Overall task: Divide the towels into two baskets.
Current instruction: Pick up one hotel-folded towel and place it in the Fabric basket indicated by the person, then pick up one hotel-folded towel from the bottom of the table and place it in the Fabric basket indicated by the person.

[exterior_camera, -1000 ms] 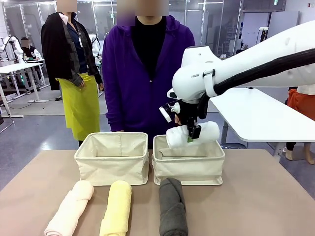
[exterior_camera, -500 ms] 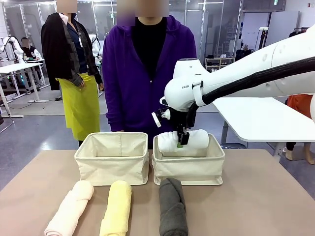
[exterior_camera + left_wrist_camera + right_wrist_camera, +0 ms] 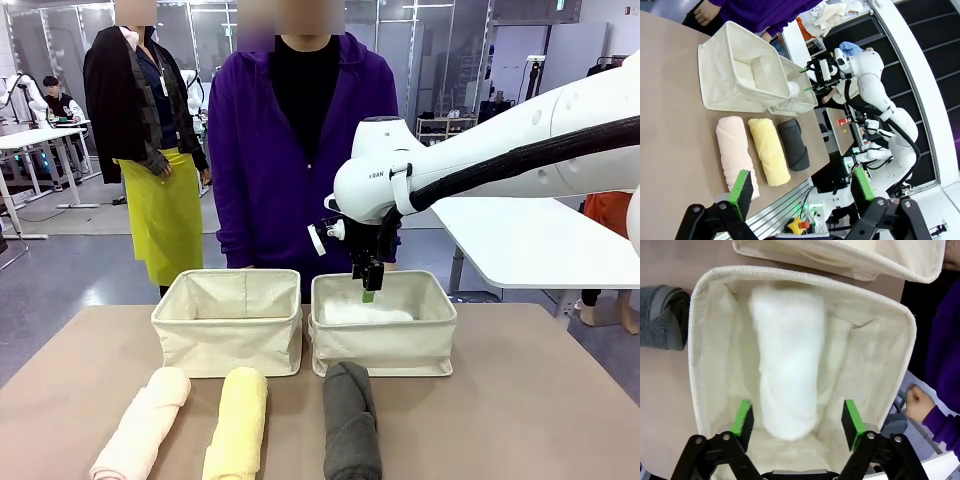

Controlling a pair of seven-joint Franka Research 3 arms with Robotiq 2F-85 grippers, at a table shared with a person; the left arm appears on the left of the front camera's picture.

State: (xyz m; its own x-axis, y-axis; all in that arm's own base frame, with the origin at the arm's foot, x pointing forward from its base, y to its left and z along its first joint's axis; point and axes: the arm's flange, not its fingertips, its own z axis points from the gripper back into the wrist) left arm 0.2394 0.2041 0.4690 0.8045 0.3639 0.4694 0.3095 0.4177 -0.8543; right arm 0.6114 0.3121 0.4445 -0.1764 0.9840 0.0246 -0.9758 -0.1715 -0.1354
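The white towel (image 3: 787, 370) lies loose inside the right basket (image 3: 383, 345), lengthwise along its floor. Just above it my right gripper (image 3: 368, 287) hangs open over that basket (image 3: 695, 340), its green pads (image 3: 744, 417) spread to either side of the roll and touching nothing. The left basket (image 3: 228, 325) stands beside it. On the table in front lie the pink towel (image 3: 145, 425), the yellow towel (image 3: 237, 425) and the dark grey towel (image 3: 352, 420), side by side. My left gripper (image 3: 802, 186) is open and held high, off to the side of the pink towel (image 3: 735, 155).
A person in a purple top stands right behind the baskets, one hand (image 3: 920, 402) near the right basket's far wall. Bare tan tabletop (image 3: 540, 400) lies to the right of the grey towel and at the far left.
My right gripper came down over the right basket with the white towel and opened. The towel dropped out of its grip onto the basket floor.
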